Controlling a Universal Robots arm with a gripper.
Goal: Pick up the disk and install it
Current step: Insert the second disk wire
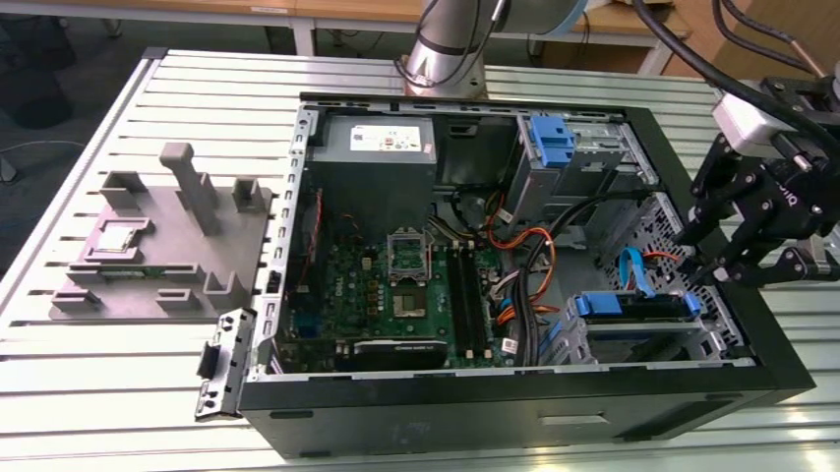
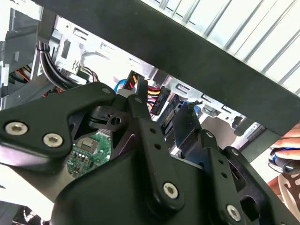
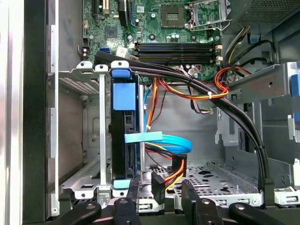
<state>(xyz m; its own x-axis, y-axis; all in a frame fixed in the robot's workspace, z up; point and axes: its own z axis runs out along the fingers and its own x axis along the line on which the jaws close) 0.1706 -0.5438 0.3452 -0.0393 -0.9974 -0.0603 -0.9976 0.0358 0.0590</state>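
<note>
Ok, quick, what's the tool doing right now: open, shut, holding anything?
Tool: open, holding nothing, hovering at the case's edge on the exterior view's right, near the disk seated in its bay.

The end effector (image 1: 746, 258) hangs downward, fingers (image 3: 193, 199) seemingly apart, holding nothing.

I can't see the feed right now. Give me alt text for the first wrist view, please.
A black hard drive in a bright blue plastic bracket stands on edge in a grey metal drive cage inside the open black computer case. Behind it lie the green motherboard and bundled black, orange and blue cables, with the black gripper at the frame's edge.
</note>
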